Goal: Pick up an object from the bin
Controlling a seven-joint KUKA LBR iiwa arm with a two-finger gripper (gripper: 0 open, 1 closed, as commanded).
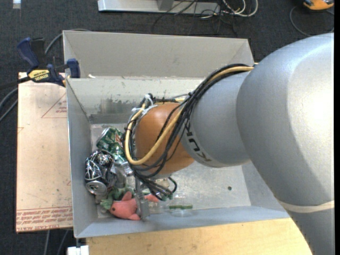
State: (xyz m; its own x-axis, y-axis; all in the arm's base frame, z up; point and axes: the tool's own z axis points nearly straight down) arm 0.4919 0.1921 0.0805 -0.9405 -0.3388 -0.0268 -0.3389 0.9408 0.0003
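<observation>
My gripper point(141, 202) reaches down under the arm's orange cover into the bin's front left part. It stands right beside a pink soft toy point(122, 209) that lies against the front wall, and seems to touch the toy's right end. A small red-orange piece point(152, 198) lies just to the right of the gripper. A black and silver crumpled can point(98, 170) lies to the left of it, near the left wall. I cannot tell whether anything is gripped.
A green crumpled packet point(111, 138) lies further back on the left. A small green strip point(180, 207) rests near the front wall. The arm and its cables cover the bin's middle. Bare floor shows at the right.
</observation>
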